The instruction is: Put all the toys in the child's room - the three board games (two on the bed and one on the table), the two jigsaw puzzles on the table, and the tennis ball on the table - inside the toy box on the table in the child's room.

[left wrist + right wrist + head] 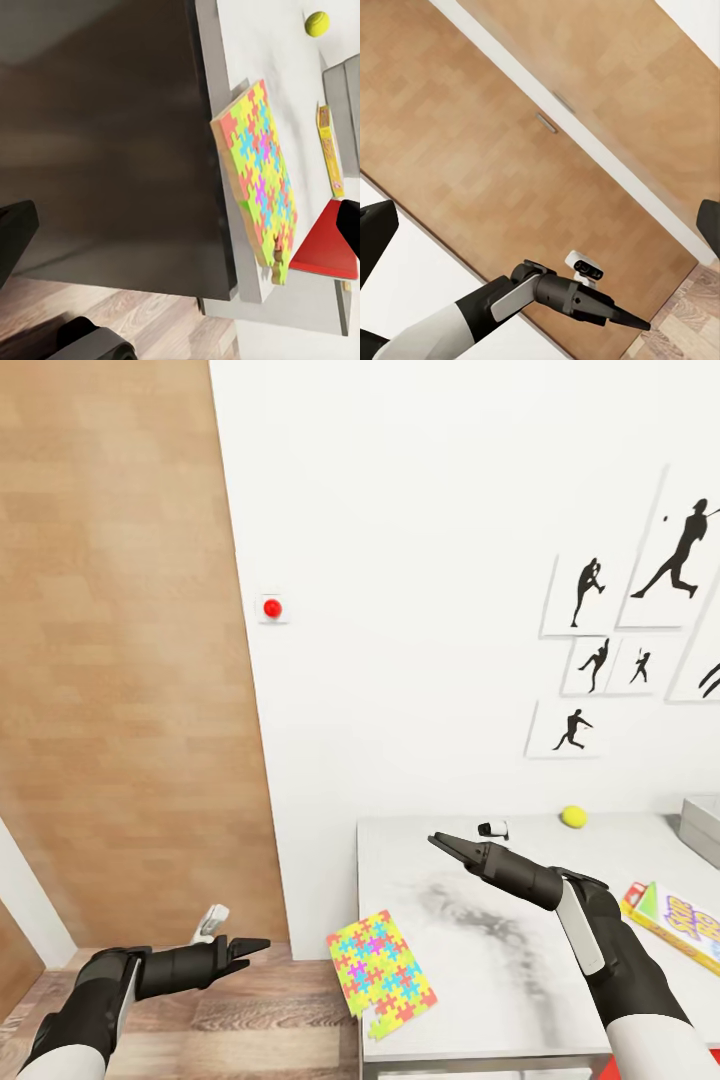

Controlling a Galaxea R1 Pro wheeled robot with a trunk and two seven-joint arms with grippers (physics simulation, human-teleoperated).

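Visibly: one jigsaw puzzle point(381, 972), one tennis ball point(573, 816), one board game point(680, 923).

Bare table point(480, 960) centre; puzzle point(382, 972) overhangs edge (left).

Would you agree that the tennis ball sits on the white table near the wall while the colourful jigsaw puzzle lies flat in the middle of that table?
Not quite: the jigsaw puzzle overhangs the table's near corner, as the head view shows. The tennis ball does sit near the wall.
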